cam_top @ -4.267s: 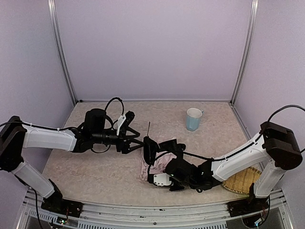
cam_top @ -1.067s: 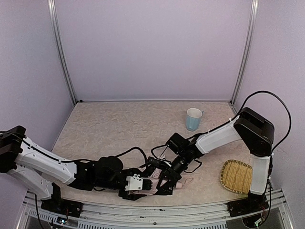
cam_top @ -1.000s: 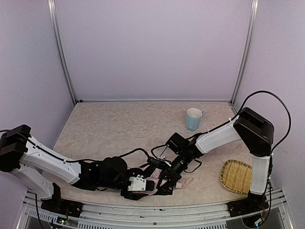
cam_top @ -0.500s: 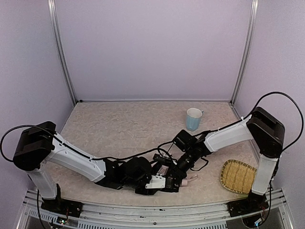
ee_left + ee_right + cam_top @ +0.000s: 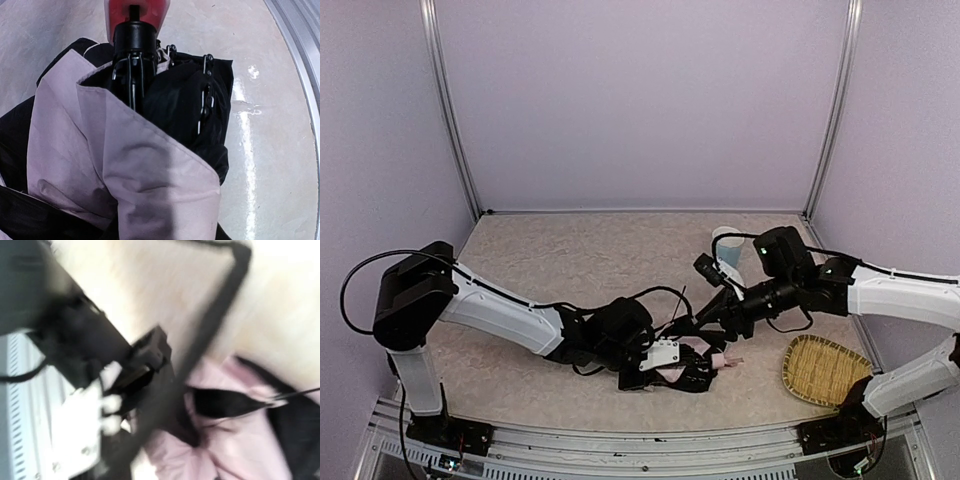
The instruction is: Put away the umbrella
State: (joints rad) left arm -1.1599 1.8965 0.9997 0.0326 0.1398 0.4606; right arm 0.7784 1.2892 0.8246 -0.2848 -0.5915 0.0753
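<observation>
The umbrella point(image 5: 705, 352) lies folded and crumpled on the table near the front middle, pale pink fabric with black lining. My left gripper point(image 5: 660, 376) reaches in low from the left and sits right on it. In the left wrist view the umbrella point(image 5: 125, 165) fills the frame, its black rib hub and pink handle point(image 5: 137, 12) at the top, and the fabric hides my fingers. My right gripper point(image 5: 708, 318) hovers just behind and above the umbrella. Its wrist view is blurred and shows pink fabric point(image 5: 240, 450) and the left arm's white housing point(image 5: 82, 432).
A light-blue cup point(image 5: 721, 241) stands behind the right forearm, partly hidden by it. A woven bamboo tray point(image 5: 825, 368) lies at the front right. The metal front rail point(image 5: 620, 440) runs close to the umbrella. Cables loop over the left arm.
The left gripper has come down and forward onto the umbrella. The right arm has risen, and its gripper has drawn back from the umbrella.
</observation>
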